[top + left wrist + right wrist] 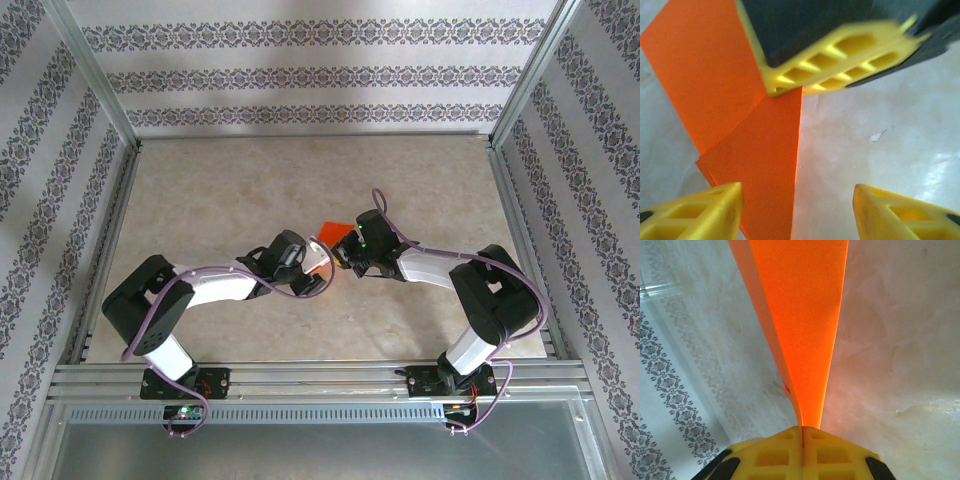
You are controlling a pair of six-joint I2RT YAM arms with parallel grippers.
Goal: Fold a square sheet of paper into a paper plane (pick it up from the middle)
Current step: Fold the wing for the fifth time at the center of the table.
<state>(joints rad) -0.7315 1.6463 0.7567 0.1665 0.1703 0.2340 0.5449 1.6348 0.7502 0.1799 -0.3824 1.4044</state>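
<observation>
Patterned wallpaper walls [300,70] box in one beige marbled table [200,190], where your left arm [215,290] and right arm [440,268] meet at the middle. Between them is the one square sheet of paper [800,315], already doubled over in layers and seemingly held clear of the table. Your right gripper [802,430] is pinched tight on its folded edge. Your left gripper [797,215] hangs spread wide, one finger [695,212] just beside the lower flap, gripping nothing. For a clean crease, I'd hold the right pinch steady, bring the left in square to the fold, and close only once both layers sit between the pads. Count: two arms, two grippers, four yellow fingers, one sheet.
</observation>
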